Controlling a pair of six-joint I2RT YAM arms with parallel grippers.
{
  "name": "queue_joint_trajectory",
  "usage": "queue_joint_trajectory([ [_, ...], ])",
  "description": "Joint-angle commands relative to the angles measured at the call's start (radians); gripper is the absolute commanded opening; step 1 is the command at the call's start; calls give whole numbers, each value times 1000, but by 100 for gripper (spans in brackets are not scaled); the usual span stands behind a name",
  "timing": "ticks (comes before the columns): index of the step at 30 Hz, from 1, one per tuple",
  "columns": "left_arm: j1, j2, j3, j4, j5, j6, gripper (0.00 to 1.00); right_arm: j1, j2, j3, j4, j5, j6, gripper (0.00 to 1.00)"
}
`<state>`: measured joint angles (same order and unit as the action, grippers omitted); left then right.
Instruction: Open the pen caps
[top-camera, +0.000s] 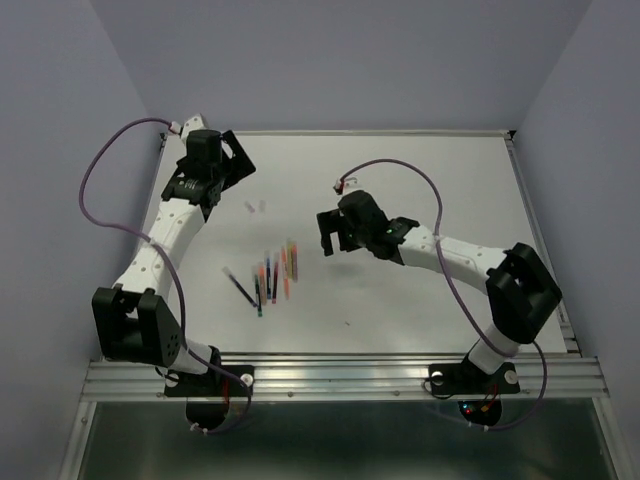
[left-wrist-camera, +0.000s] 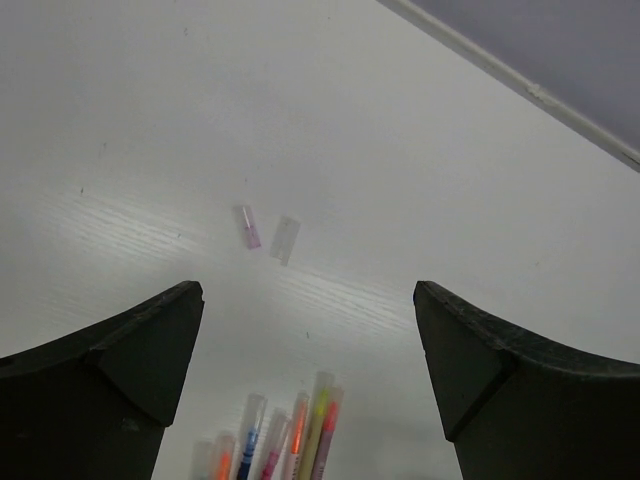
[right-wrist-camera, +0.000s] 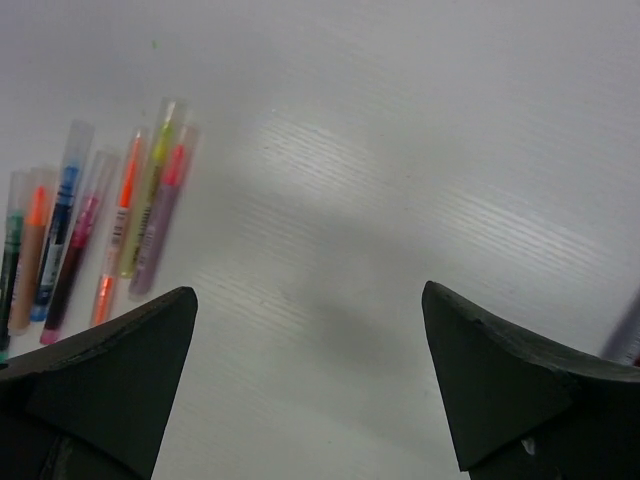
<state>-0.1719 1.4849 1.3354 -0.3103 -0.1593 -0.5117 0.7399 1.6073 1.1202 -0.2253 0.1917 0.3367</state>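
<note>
— both sets of jaws stand wide apart, with nothing in either the left gripper (left-wrist-camera: 305, 290) or the right gripper (right-wrist-camera: 310, 290).
— how's the job going?
— two loose pen caps (left-wrist-camera: 249, 227) lie on the white table (top-camera: 430, 180) near the left gripper, well apart from the pens (right-wrist-camera: 100, 230). those are bunched mid-table and most look capped, so i'd say the bulk is left.
— and the room?
— plain pale violet walls (top-camera: 400, 60), with a metal rail (top-camera: 340, 375) along the near edge.
</note>
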Motion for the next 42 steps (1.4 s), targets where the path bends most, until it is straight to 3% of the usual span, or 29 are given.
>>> queue_joint_trajectory([
  [1, -8, -110, -110, 56, -5, -14, 99, 96, 84, 98, 9, 103, 39, 100],
  [6, -8, -187, -188, 94, 1, -24, 99, 158, 221, 214, -20, 166, 76, 100],
  [15, -8, -186, -220, 109, 9, -21, 99, 208, 385, 345, -59, 189, 90, 100],
  [31, -8, -158, -239, 134, 35, -16, 99, 217, 502, 415, -105, 189, 104, 100],
  [38, -8, -153, -237, 132, 32, -14, 99, 236, 516, 421, -173, 273, 128, 100],
  [42, -8, -153, -235, 132, 32, -16, 99, 246, 508, 409, -233, 281, 191, 92],
])
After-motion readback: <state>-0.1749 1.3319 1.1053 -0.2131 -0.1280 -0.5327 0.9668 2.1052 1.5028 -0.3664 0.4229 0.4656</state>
